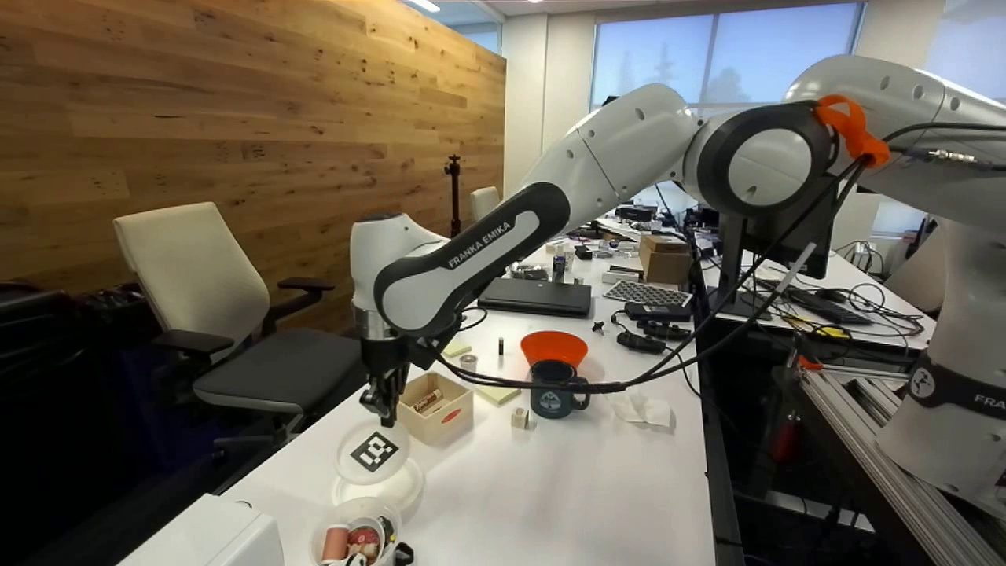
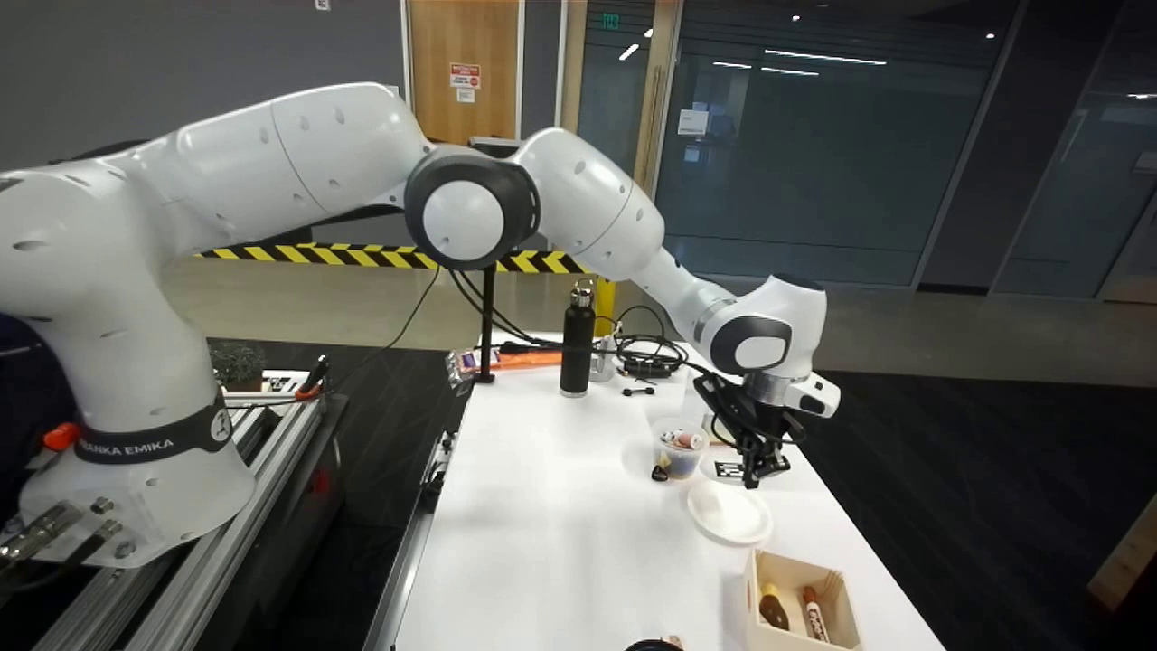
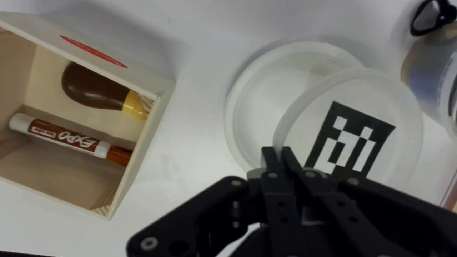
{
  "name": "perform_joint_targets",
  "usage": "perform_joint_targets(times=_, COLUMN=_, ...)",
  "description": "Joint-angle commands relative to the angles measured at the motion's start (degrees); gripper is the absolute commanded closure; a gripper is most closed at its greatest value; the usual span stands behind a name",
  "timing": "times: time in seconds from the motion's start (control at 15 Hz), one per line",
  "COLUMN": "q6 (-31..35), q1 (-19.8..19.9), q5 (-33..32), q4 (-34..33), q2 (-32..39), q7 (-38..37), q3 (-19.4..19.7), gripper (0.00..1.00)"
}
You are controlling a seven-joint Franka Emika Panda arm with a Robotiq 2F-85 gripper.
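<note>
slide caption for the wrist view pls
Robotiq gripper pinches a fiducial-tagged translucent lid by its rim; an Expo marker lies in a wooden box.

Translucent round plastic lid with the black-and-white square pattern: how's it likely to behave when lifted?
Probably light for its size: the translucent round plastic lid looks like a thin, shallow disc. It may swivel or slip, as the black two-fingered gripper seems to pinch only its rim. Likely fairly stiff: it looks flat and round despite that edge grip.

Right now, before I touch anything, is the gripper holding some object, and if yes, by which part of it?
Yes: the gripper pinches the round lid bearing the black-and-white pattern, by one edge of its rim.
</note>
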State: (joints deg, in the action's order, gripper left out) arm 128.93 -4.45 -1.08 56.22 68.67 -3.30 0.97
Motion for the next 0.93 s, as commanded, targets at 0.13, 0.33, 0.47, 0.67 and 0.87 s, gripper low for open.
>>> perform_joint_targets(times=0.13, q6=-6.2, q1=0.9, q5=1.7, q4=-17.8, q2=12.7, q7=1.1, q3=-3.4, gripper=0.99)
perform_joint_targets(times=0.33, q6=-8.2, q1=1.5, q5=1.6, q4=-22.0, q2=15.9, q7=0.6, q3=-3.5, gripper=0.99)
perform_joint_targets(times=0.47, q6=-8.7, q1=1.9, q5=1.9, q4=-22.9, q2=16.5, q7=0.6, q3=-3.3, gripper=0.99)
perform_joint_targets(times=0.67, q6=-10.1, q1=2.2, q5=2.0, q4=-25.5, q2=18.0, q7=0.0, q3=-3.2, gripper=0.99)
perform_joint_targets(times=0.87, q6=-12.7, q1=1.5, q5=1.4, q4=-27.8, q2=19.3, q7=0.1, q3=-2.9, gripper=0.62)
